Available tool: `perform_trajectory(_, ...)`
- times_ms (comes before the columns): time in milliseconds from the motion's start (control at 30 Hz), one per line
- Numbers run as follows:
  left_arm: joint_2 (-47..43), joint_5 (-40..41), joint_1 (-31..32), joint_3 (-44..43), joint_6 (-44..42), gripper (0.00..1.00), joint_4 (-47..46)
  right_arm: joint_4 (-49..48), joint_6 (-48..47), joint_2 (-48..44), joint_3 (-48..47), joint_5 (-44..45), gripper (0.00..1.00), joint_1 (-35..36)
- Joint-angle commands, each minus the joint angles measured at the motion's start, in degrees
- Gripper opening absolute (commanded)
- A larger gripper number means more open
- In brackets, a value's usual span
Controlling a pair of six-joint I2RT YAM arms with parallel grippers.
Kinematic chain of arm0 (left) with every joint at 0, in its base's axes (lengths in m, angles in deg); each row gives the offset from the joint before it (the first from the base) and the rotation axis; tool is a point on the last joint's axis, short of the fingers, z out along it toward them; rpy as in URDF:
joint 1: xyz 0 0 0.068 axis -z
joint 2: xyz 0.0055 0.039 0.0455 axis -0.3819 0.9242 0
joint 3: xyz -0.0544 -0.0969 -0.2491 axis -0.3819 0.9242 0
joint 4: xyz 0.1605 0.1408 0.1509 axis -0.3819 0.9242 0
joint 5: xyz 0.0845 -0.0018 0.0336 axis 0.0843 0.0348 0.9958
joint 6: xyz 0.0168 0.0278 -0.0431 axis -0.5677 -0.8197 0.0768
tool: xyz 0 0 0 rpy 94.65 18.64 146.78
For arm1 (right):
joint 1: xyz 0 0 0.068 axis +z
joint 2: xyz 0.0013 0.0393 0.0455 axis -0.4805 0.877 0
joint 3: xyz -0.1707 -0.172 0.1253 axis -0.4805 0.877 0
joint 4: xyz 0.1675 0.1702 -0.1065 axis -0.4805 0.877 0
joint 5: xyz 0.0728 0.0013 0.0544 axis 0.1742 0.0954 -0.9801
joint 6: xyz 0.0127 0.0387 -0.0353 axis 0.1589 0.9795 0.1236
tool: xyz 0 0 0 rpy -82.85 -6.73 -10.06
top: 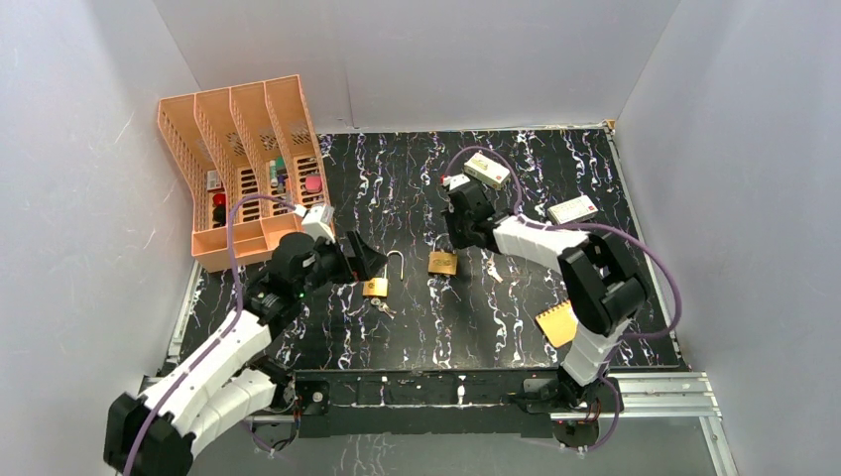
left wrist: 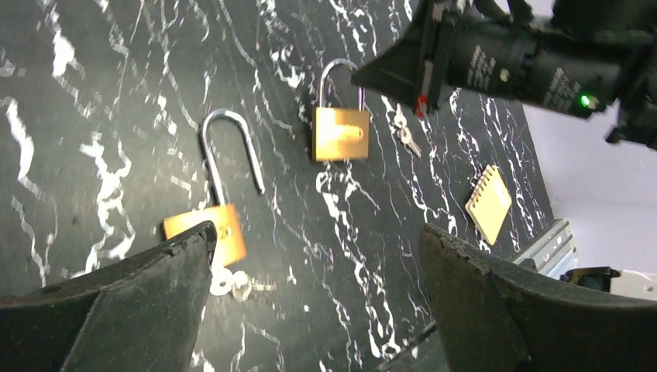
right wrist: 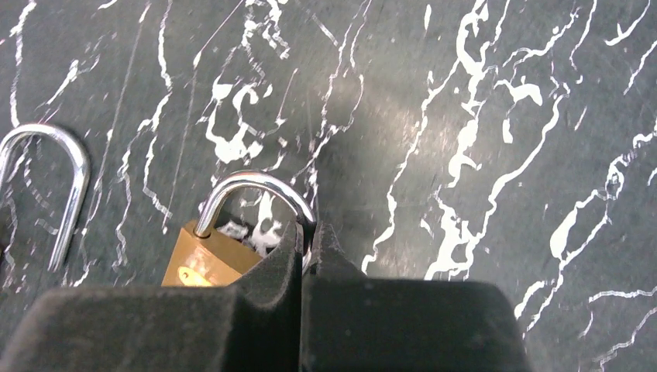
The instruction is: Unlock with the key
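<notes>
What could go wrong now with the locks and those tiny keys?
1. The right gripper is shut at the shackle of the closed padlock, not on a key, so it might only drag the lock.
2. The keys beside that lock lie flat on the table and could slide away when pinched.
3. The open left gripper hangs over the open padlock and might bump it.

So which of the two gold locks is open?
The padlock nearer the left arm, the one with the long loop: one end of its loop hangs free outside the brass body. The other padlock has both ends tucked in.
</notes>
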Motion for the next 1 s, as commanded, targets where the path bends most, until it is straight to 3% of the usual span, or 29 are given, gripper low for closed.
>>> perform_trajectory(0, 8.42, -3.29, -0.14, 1.39, -6.59, 0.97, -19.40, -7.74, -1.13, -8.22, 4.76, 1.16, 0.00, 2.08)
perform_trajectory(200, 21.18, -12.87, -0.14, 4.08, -12.98, 0.97, -41.30, -11.61, -0.94, -12.55, 10.00, 1.41, 0.00, 2.75)
perform_trajectory(433, 38.44, -21.63, -0.13, -1.89, -18.01, 0.90, -51.63, -14.39, -1.24, -14.76, 12.93, 2.12, 0.00, 4.23)
perform_trajectory(467, 43.72, -24.41, -0.14, -3.56, -21.98, 0.89, -56.43, -15.80, -1.87, -15.23, 14.21, 3.32, 0.00, 5.61)
perform_trajectory(667, 54.44, -31.64, -0.15, -9.80, -26.52, 0.87, -57.10, -17.19, -2.79, -15.16, 15.14, 4.71, 0.00, 6.79)
perform_trajectory(967, 65.30, -42.37, -0.10, -15.41, -22.50, 0.76, -59.67, -18.32, -3.22, -16.45, 16.12, 5.24, 0.00, 7.33)
